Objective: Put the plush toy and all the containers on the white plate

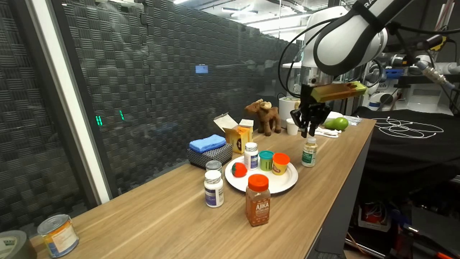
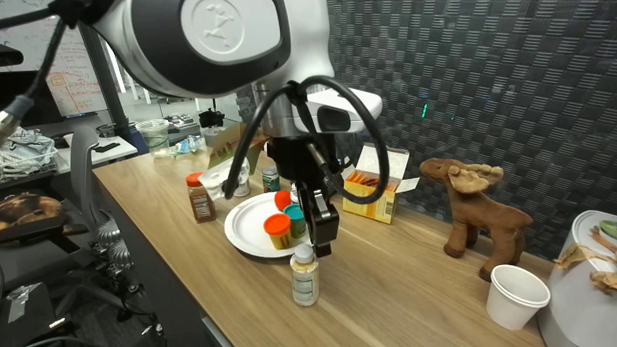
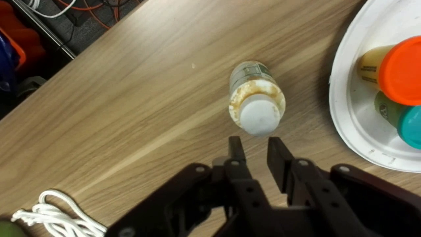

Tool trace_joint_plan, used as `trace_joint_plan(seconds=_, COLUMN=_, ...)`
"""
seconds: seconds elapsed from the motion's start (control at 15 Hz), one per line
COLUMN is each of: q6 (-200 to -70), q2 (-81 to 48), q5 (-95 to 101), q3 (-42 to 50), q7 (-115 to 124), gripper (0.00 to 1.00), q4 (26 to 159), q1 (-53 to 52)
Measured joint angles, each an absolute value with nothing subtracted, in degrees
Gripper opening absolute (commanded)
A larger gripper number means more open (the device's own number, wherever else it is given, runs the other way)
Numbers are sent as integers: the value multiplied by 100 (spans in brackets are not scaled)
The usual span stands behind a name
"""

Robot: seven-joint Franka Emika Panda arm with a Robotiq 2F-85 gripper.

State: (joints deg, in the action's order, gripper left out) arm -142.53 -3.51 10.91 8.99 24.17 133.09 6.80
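My gripper (image 3: 255,149) gapes partway, empty; bottle (image 3: 255,89) looks light, stiff, maybe slick, so I'd pinch its cap (image 3: 260,116).

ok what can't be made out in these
In the wrist view, the right edge cuts off the white plate.
In an exterior view, the hand hides part of the white plate's rim.
In an exterior view, the white pill bottle in front hides much of the can.
In an exterior view, the left edge cuts off the duct tape roll.
In both exterior views, fine print on the green-labelled bottle is too small.
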Motion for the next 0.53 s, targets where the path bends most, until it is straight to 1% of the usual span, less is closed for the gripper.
trace_joint_plan(seconds=0.13, q6=-14192, q2=-350, q5=1091, q3=875, q7=2427, gripper=75, q4=13277, q1=637)
trace_joint_plan(seconds=0.33, q6=-14037, q2=-348, q5=1091, q3=858, q7=2449, gripper=99, q4=13252, q1=597)
trace_joint_plan(seconds=0.53, q6=-13876, q2=-351, q5=1083, q3=856, q7=2452, gripper=100, q4=13251, q1=594)
